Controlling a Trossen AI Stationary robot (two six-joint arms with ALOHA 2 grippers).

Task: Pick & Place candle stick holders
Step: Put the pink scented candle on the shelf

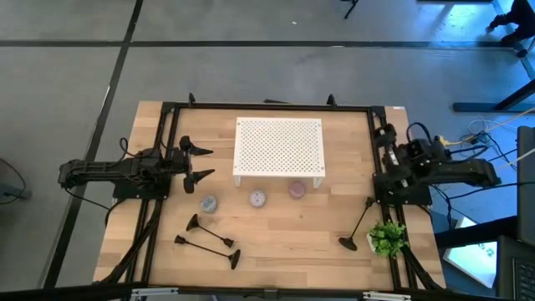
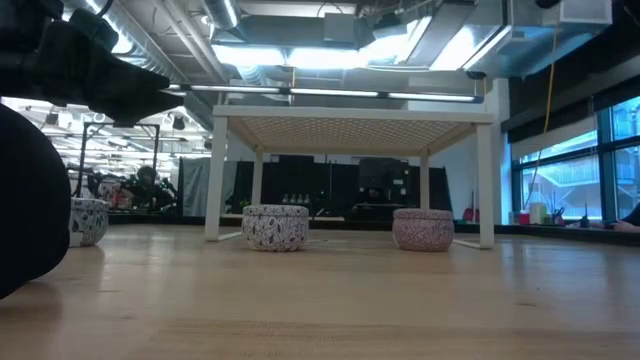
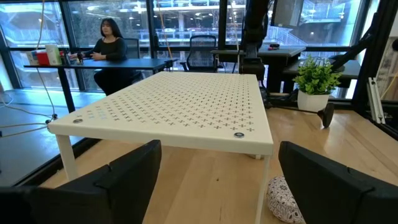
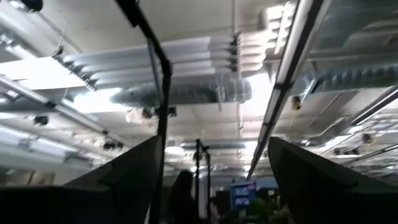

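Three black candle stick holders lie on their sides on the wooden table: two near the front left [image 1: 211,232] [image 1: 206,249] and one at the front right [image 1: 360,222], its round base [image 3: 327,116] beside a potted plant. My left gripper [image 1: 203,162] is open and level at the table's left, pointing toward a white perforated shelf [image 1: 279,146]; nothing is between its fingers [image 3: 214,180]. My right gripper [image 1: 384,155] hovers at the table's right edge, tilted upward. It is open and empty, and its wrist view shows mostly ceiling between the fingers [image 4: 211,186].
Three small patterned tins [image 1: 208,203] [image 1: 257,198] [image 1: 297,190] sit in front of the shelf [image 2: 350,120]. A potted plant [image 1: 386,238] stands at the front right corner. A black frame runs along the table's edges. A person sits at a desk [image 3: 109,46] beyond the table.
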